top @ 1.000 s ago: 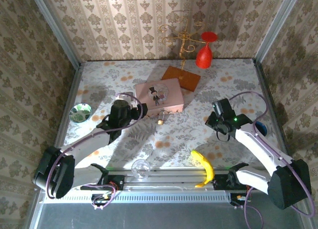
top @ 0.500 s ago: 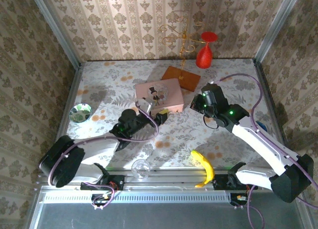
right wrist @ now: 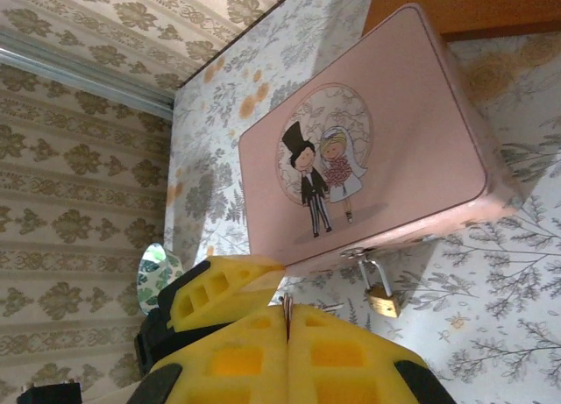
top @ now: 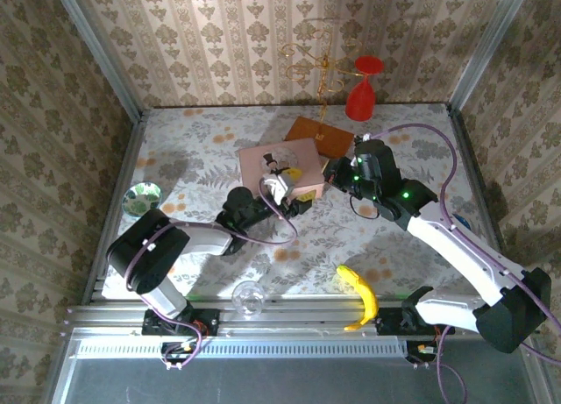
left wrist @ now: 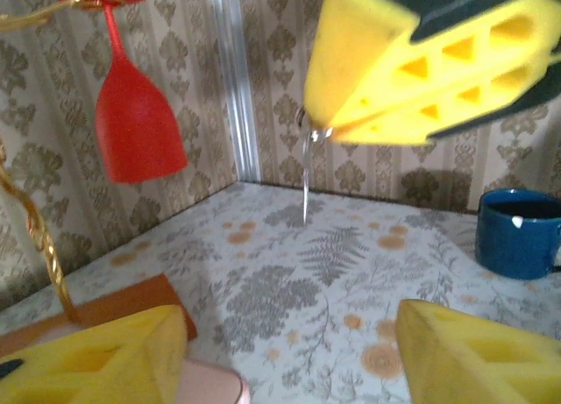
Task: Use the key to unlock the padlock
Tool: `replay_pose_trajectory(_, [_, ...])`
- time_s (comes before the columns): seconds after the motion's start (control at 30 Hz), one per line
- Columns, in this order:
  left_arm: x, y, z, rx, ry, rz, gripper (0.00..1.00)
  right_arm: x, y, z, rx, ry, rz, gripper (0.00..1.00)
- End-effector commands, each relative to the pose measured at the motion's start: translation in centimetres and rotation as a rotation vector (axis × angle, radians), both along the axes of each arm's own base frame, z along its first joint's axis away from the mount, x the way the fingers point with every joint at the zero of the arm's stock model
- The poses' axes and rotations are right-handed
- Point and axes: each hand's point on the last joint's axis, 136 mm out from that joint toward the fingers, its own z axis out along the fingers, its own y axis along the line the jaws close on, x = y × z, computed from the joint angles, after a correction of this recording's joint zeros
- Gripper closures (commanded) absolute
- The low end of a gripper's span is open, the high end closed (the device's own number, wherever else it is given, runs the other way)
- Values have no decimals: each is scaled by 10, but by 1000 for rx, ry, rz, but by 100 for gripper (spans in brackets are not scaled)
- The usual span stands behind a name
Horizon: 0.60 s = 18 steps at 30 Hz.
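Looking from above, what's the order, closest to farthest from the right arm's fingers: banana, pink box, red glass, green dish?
From the right arm's fingers:
1. pink box, just left
2. red glass, behind, by the wall
3. banana, near edge
4. green dish, far left

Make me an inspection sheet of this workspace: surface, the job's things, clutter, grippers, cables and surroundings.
Surface: floral tabletop, nothing spilled.
Job's things: padlock hangs from the hasp of the pink box; key pinched, hanging down.
Clutter: banana, blue mug, red goblet hung on gold stand, brown board, clear glass, patterned dish.
Grippers: left gripper open at the box's front; right gripper shut on the key.
Cables: purple cables loop along both arms.
Surroundings: wallpapered walls.
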Motion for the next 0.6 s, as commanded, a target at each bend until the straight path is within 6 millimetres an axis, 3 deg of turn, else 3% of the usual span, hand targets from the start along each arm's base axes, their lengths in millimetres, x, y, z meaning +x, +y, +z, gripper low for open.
replay_pose_trajectory(0.0, [-5, -11, 18, -35, -76, -60, 42, -4, 9, 22, 80, -41, 32, 100])
replay_pose_trajectory(0.2, [0, -22, 21, -35, -101, -83, 57, -4, 15, 22, 105, -35, 50, 100])
replay_pose_trajectory(0.57, [12, -29, 23, -42, -106, -59, 63, -5, 15, 19, 113, -34, 50, 100])
